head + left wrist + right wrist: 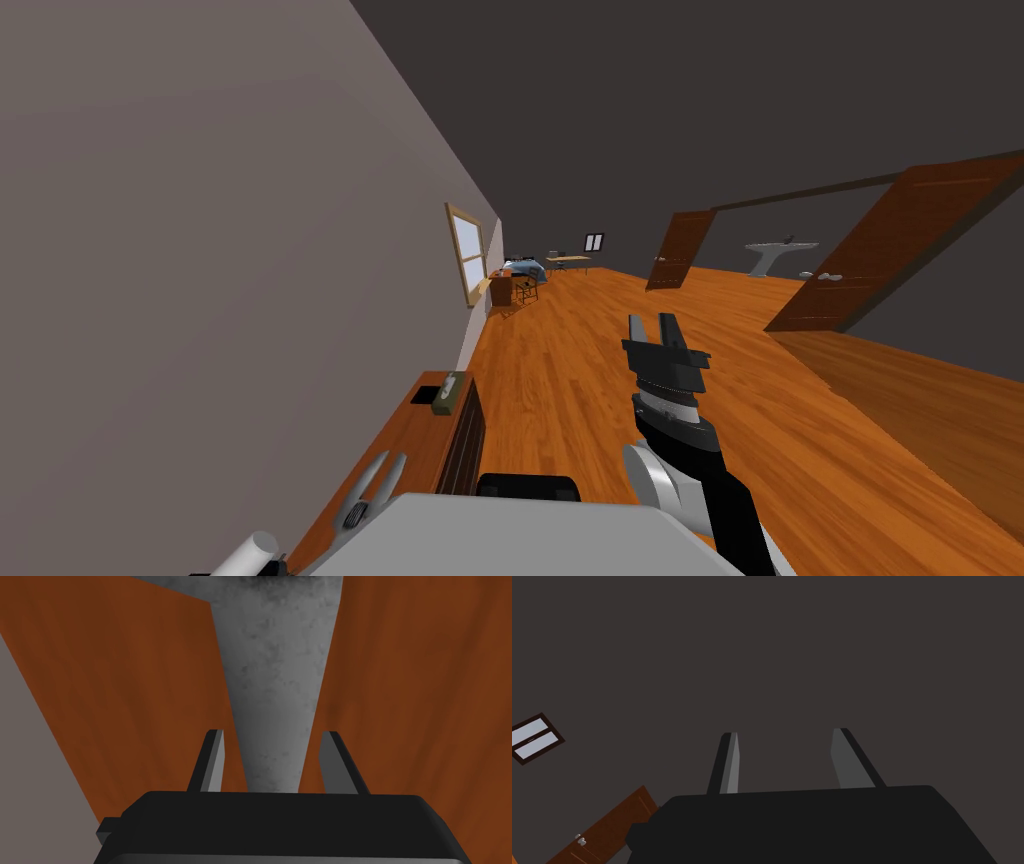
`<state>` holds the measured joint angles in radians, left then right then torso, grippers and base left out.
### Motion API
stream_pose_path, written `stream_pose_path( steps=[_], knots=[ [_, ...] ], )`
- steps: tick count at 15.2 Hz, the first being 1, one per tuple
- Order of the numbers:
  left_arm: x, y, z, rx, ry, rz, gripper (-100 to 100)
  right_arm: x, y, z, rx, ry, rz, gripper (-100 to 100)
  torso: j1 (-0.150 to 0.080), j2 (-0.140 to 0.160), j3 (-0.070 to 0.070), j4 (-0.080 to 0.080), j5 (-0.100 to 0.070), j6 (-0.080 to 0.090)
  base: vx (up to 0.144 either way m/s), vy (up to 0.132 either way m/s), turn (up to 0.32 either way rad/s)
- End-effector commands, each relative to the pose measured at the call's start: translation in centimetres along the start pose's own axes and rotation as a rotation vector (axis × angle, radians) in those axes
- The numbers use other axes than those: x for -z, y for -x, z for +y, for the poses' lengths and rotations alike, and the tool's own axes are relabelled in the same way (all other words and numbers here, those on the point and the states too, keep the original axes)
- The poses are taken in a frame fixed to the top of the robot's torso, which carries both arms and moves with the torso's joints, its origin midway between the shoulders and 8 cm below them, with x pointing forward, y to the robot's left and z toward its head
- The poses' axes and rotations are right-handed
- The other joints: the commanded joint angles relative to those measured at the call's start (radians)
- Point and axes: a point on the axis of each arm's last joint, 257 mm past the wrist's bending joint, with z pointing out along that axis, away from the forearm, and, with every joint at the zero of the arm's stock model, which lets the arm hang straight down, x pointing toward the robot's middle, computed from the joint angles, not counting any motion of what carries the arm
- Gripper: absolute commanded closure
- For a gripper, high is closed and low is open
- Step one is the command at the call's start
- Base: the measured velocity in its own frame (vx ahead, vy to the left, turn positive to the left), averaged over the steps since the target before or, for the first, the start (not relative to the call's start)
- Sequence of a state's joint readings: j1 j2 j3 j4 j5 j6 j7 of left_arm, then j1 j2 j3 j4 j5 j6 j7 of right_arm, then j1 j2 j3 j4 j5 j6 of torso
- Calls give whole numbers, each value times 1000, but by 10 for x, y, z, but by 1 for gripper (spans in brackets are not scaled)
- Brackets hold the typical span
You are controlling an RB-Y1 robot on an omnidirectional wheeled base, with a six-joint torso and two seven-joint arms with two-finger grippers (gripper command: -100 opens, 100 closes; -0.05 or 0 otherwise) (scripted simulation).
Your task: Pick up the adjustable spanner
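Left gripper (272,733) spread astride the adjustable spanner (275,676), whose head lies at twelve o'clock. Right gripper (784,732) spread too.

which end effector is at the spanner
The left end effector: the grey spanner runs between its open fingers. The right end effector hangs open over the floor.

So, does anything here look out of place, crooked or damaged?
Nothing stands out. The grey adjustable spanner lies flat on the brown wooden top, between the open fingers of the left gripper, and looks undamaged.
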<state>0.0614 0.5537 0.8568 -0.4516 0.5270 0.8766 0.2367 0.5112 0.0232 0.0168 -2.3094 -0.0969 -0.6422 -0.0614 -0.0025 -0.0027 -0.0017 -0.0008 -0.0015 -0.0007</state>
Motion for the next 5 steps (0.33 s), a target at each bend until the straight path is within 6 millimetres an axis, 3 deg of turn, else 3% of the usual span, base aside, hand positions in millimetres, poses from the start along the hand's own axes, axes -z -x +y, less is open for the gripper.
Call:
stream_pose_path(
  steps=[1, 5],
  knots=[
    [2, 3, -4, -1, -1, 0, 100, 0, 0, 0, 0, 0, 0, 0, 0, 0, 0, 0, 0, 0, 20, -30, -3],
    [6, 9, -11, 4, -1, 1, 100, 0, 0, 0, 0, 0, 0, 0, -2, 0, 0, 0, -1, 0, 25, -43, 0]
  ],
)
